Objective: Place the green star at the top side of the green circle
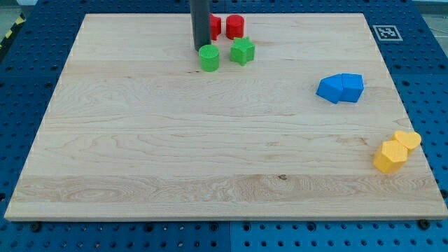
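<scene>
The green star (242, 50) lies near the view's top, just right of the green circle (208, 58), with a small gap between them. The star sits slightly higher in the view than the circle. My rod comes down from the view's top edge, and my tip (199, 47) rests just above and left of the green circle, close to its upper left edge. The rod partly hides a red block behind it.
Two red blocks (234, 26) sit above the green ones, one (214, 26) partly behind the rod. Two blue blocks (341, 88) touch at the right. Two yellow blocks (395, 150) touch near the lower right edge of the wooden board (210, 154).
</scene>
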Tool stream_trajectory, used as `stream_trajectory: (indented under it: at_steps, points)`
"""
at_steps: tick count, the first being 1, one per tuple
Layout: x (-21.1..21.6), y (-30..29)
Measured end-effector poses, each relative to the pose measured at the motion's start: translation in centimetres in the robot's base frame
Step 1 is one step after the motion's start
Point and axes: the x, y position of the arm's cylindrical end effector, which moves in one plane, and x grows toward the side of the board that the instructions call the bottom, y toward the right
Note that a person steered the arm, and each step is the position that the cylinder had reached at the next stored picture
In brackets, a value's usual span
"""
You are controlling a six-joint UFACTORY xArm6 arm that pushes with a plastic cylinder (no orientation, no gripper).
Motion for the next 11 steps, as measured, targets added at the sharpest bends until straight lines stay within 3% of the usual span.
stream_trajectory:
  at_steps: [5, 9, 11]
  points:
    - [-1.5, 6.6]
    - [0.4, -1.1]
    - [5.5, -0.2]
